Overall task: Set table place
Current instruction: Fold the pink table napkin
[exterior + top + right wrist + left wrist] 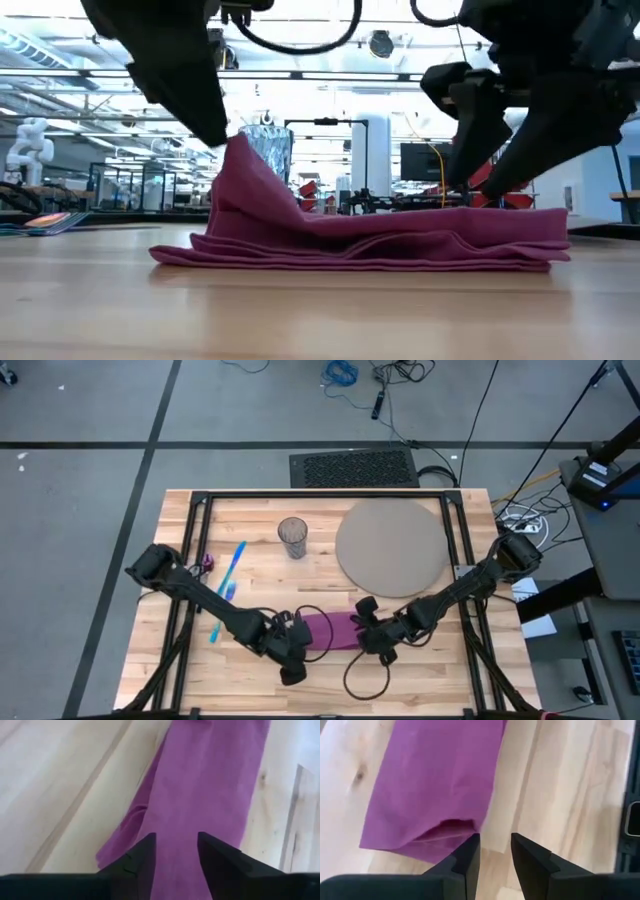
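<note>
A purple napkin lies folded in a long strip near the table's front edge. Its left end stands up in a peak and the rest lies flat on the wood. My left gripper is at that peak, open, with bare wood showing between its fingers. My right gripper hangs open just above the napkin's right end, apart from it. The napkin runs on past the gap between its fingers. My left gripper meets the napkin's left corner with the outer side of one fingertip; nothing lies between the fingers. The fingers slant down from the table's left. That corner is raised against the fingertip, its layers gaping, and the rest lies on the table.
A round grey-tan mat lies at the back right, with a clear glass left of it. Blue cutlery and a pink piece lie at the left. A black cable loop hangs from each gripper, above the table.
</note>
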